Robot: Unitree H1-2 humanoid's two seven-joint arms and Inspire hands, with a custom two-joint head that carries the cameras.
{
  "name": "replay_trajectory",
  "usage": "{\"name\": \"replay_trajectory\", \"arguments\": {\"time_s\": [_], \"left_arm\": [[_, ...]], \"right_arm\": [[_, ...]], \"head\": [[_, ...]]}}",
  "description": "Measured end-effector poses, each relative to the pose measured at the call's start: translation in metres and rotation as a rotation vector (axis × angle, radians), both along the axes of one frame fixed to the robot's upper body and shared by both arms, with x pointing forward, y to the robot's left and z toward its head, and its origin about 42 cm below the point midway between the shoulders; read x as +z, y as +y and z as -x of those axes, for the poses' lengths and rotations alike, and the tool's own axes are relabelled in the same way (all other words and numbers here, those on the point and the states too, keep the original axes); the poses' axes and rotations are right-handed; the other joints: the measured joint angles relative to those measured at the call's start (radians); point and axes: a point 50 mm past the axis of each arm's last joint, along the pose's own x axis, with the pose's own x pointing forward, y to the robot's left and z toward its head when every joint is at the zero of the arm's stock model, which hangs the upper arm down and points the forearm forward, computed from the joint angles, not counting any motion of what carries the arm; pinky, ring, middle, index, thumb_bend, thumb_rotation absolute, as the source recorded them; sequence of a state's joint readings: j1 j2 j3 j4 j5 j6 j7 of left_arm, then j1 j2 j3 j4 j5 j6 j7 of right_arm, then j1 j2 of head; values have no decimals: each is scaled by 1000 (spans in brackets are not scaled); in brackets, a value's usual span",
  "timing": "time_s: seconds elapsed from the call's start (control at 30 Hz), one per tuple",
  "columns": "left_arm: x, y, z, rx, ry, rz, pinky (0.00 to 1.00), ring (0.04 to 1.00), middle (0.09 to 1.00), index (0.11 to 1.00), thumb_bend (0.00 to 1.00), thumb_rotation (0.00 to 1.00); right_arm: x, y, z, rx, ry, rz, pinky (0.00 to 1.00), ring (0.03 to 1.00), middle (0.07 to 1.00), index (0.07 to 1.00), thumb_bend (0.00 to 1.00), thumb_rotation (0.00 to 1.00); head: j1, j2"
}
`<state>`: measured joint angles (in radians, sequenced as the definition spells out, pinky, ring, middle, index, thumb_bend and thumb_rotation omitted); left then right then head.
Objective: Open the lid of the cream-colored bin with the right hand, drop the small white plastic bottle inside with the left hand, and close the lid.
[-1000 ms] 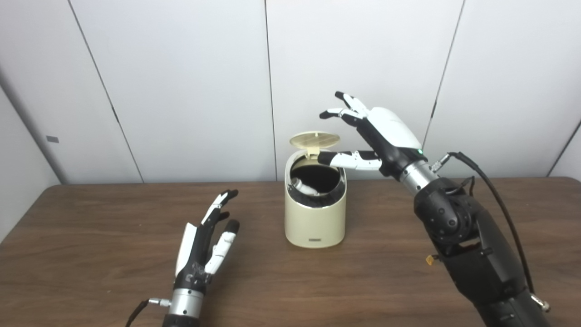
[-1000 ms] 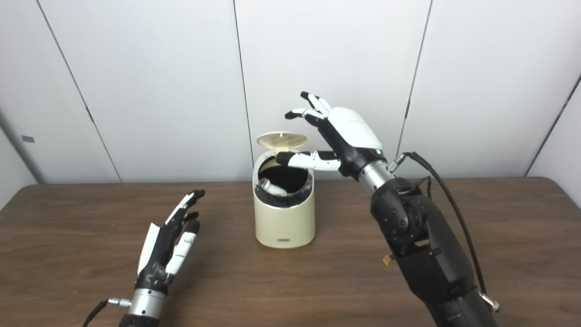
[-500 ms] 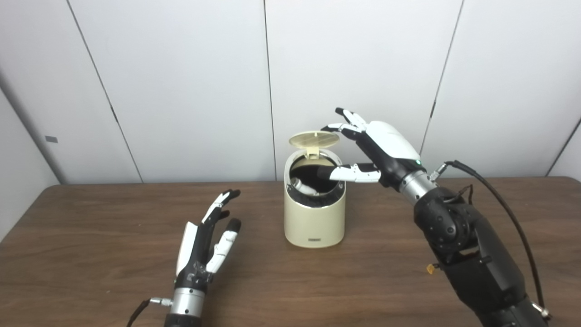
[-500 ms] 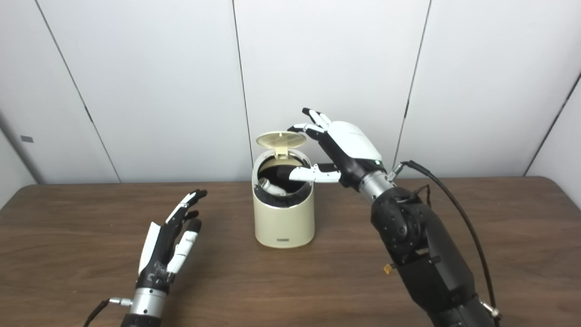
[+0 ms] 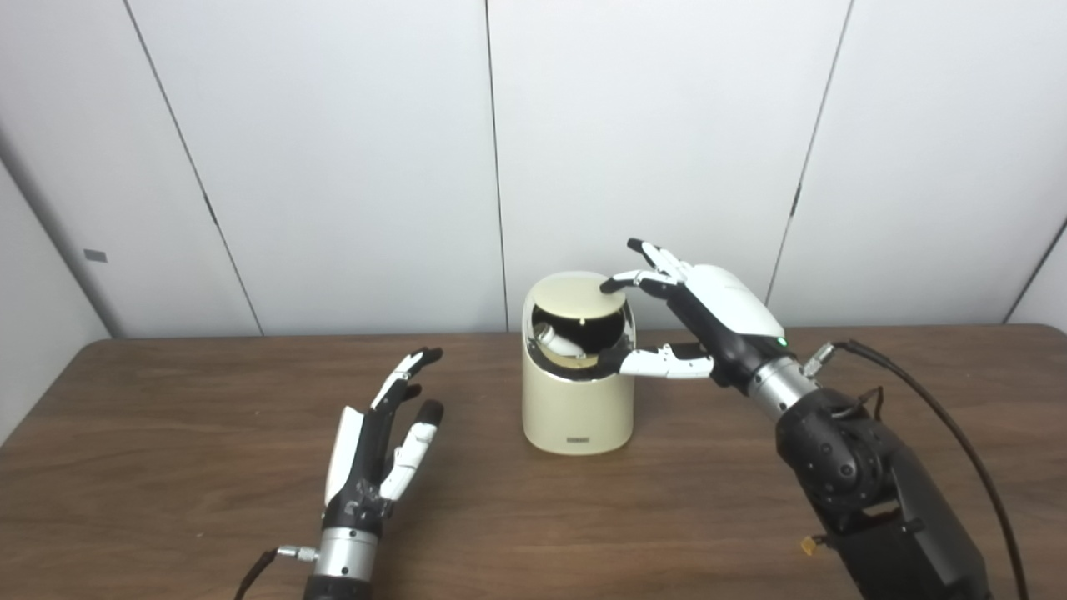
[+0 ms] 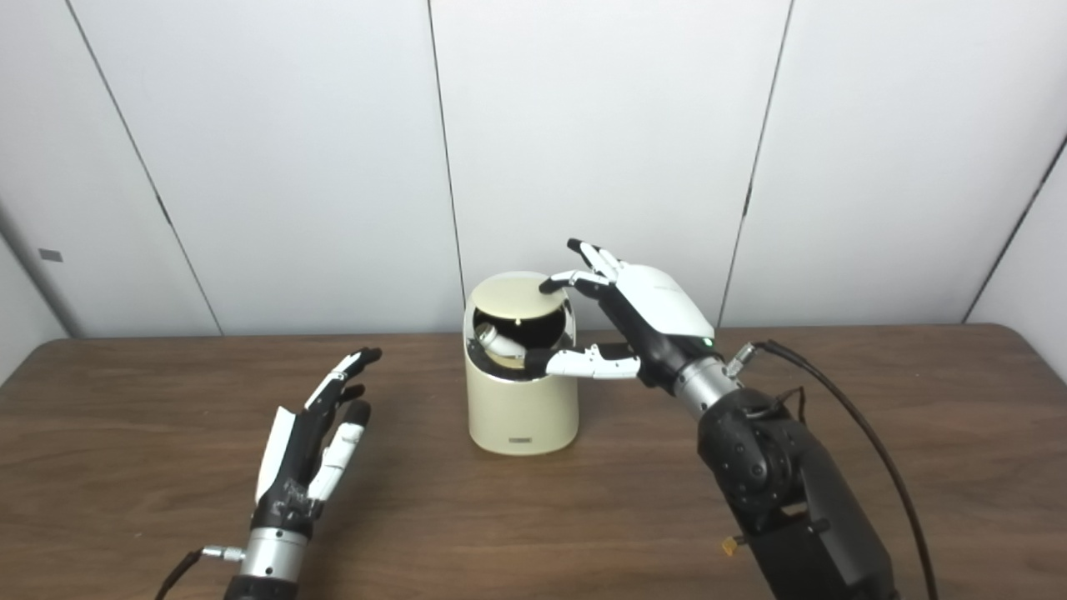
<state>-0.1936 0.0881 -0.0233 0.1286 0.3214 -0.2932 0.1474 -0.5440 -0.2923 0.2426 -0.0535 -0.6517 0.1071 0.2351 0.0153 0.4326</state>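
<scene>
Still ajar, round cream lid (image 5: pixel 573 297)

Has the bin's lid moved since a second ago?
Yes. The lid has swung down from upright toward the rim of the bin, which has stayed put on the table. The right hand presses it; a gap remains in front.

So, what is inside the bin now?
Through the gap under the half-lowered lid a white bottle lies in the bin, against a dark lining. The lid and walls hide the rest of the inside.
</scene>
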Motion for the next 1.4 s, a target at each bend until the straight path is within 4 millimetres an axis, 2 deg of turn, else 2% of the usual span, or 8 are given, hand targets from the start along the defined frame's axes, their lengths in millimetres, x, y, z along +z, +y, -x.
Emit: {"name": "replay_trajectory", "arguments": {"time_s": [0.43,0.67,1.17,1.4], "left_arm": [[0,-2,0,2,-5,-21,867,919,913,861,608,1000],[0,-2,0,6,-6,-18,853,916,913,862,647,1000],[1,-3,0,7,-6,-17,871,923,912,864,622,1000],[8,-4,1,6,-29,-19,872,922,911,864,627,1000]], "right_arm": [[1,1,5,10,9,8,991,1000,1000,756,833,890],[-2,2,6,16,21,13,991,1000,1000,757,843,886],[-7,11,8,40,36,20,1000,1000,1000,750,871,894],[-9,17,10,55,41,27,994,1000,1000,752,880,891]], "head": [[2,5],[5,8],[6,15],[6,17]]}}
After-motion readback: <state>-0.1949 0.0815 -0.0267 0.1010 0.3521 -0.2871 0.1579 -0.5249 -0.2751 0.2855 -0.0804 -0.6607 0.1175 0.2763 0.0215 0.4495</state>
